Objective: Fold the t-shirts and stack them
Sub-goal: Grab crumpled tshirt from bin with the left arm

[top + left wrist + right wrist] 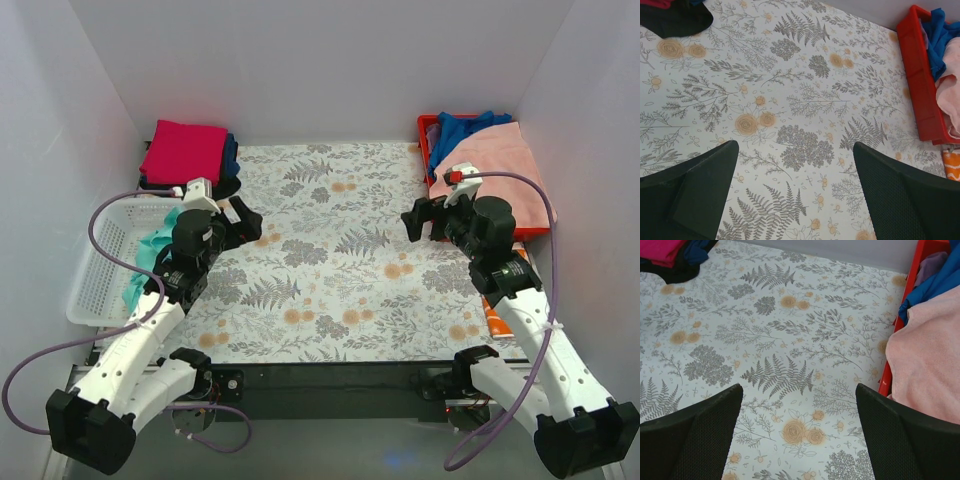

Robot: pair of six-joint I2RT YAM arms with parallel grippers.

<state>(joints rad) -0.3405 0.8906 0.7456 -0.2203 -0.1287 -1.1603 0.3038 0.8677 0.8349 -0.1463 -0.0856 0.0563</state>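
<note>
Stack of folded shirts sits far left; more shirts wait crumpled in the bin. Over the desk, left hand and right hand hover spread, empty.

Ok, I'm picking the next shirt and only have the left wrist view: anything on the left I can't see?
Observer: A white basket beside the left arm holds a mint-teal shirt.
Operator: And that black cloth in my corner?
Observer: It pokes out under a pile topped by a folded magenta shirt.
Operator: Right arm busy?
Observer: No, the right gripper hangs over the table by the red bin, fingers open, empty.
</note>
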